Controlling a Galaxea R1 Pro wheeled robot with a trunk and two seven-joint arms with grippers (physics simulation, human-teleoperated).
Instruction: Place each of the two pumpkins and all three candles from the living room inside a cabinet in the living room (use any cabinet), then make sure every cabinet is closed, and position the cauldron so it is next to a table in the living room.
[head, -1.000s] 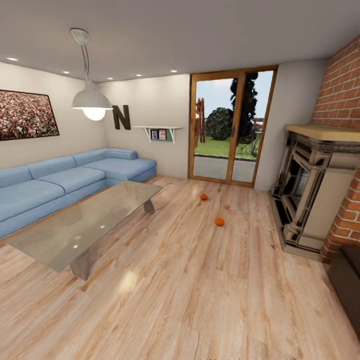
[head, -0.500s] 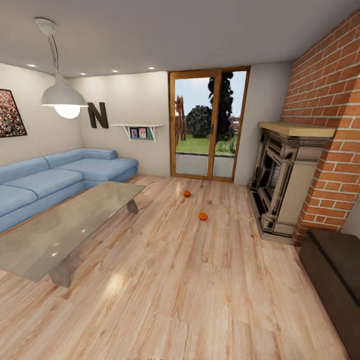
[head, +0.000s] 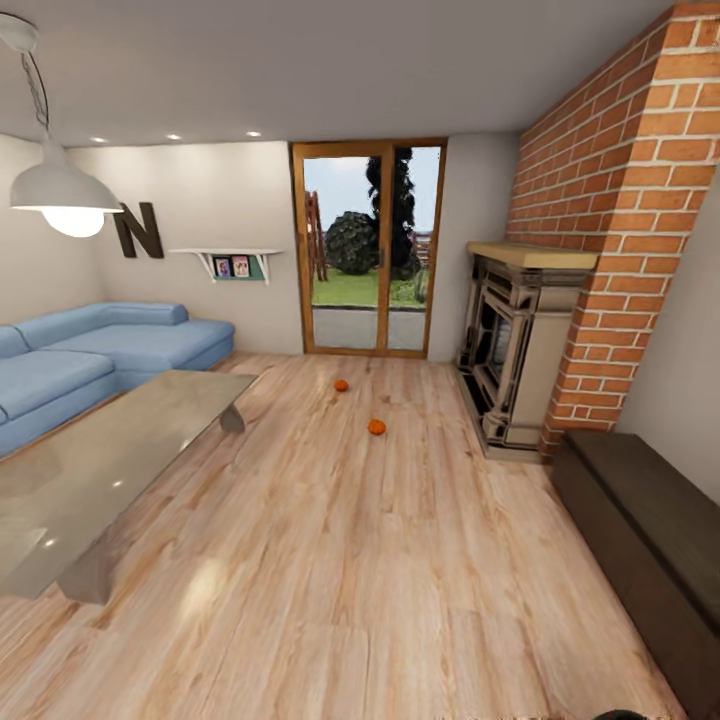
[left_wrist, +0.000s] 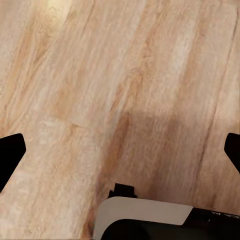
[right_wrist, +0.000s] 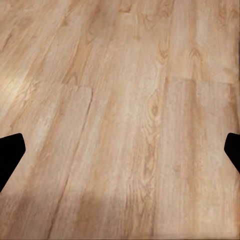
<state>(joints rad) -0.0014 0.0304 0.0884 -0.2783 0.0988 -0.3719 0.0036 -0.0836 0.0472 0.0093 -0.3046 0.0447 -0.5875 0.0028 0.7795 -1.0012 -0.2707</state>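
View: head camera is panning right; more of the cabinet is showing.
Pumpkins: lying unmoved on the floor.
End effectors: left and right both spread apart, empty.

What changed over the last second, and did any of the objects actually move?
Only the camera turned right: the cabinet has come further into view and the sofa slid left. The two pumpkins lie on the floor as before, and the table is unmoved. Nothing was grasped.
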